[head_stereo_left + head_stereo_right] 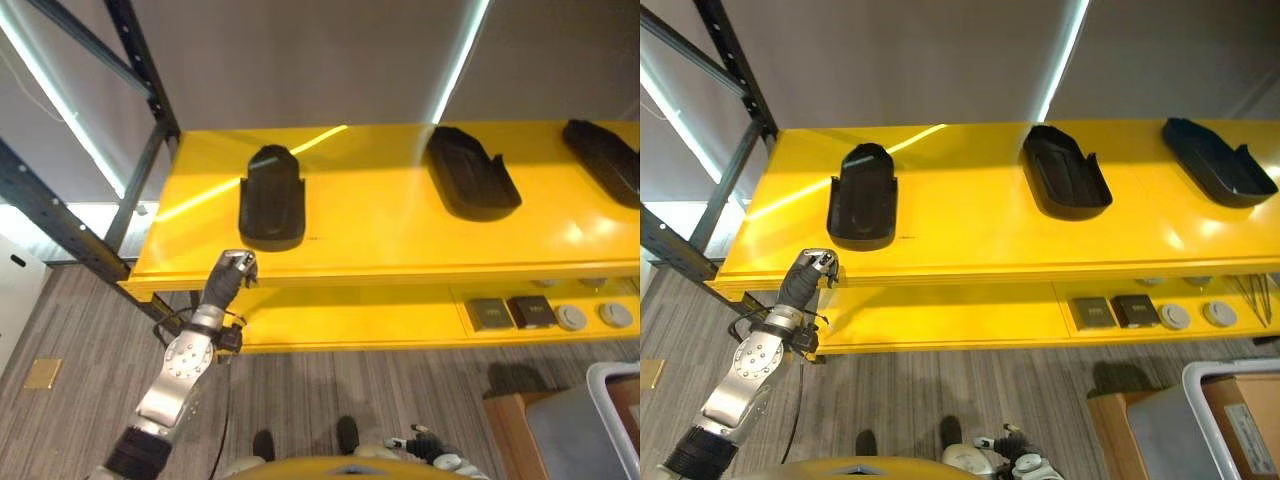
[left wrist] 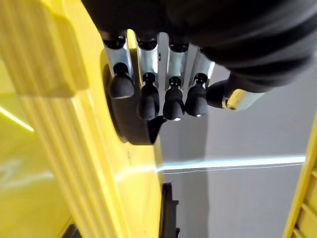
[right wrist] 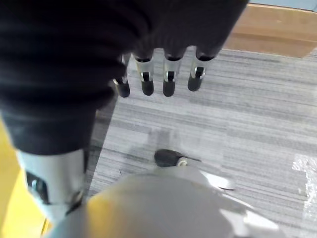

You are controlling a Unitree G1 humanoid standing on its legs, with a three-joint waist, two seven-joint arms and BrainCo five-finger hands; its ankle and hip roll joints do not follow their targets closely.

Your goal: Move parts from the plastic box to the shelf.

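No text can be read (anywhere here).

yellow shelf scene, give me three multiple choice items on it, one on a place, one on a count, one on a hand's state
1. Where is the left hand?
A. at the front edge of the yellow shelf, below the leftmost black part
B. inside the plastic box
C. on the lower shelf among the small items

2. How many black parts lie on the top of the yellow shelf?
A. one
B. three
C. five

3. What does the left hand hold?
A. a black part
B. a grey disc
C. nothing; its fingers are relaxed and empty

Answers:
1 A, the eye views show the hand at the shelf's front edge, just short of the leftmost part.
2 B, a left, a middle and a right one show.
3 C, the left wrist view shows nothing within the fingers.
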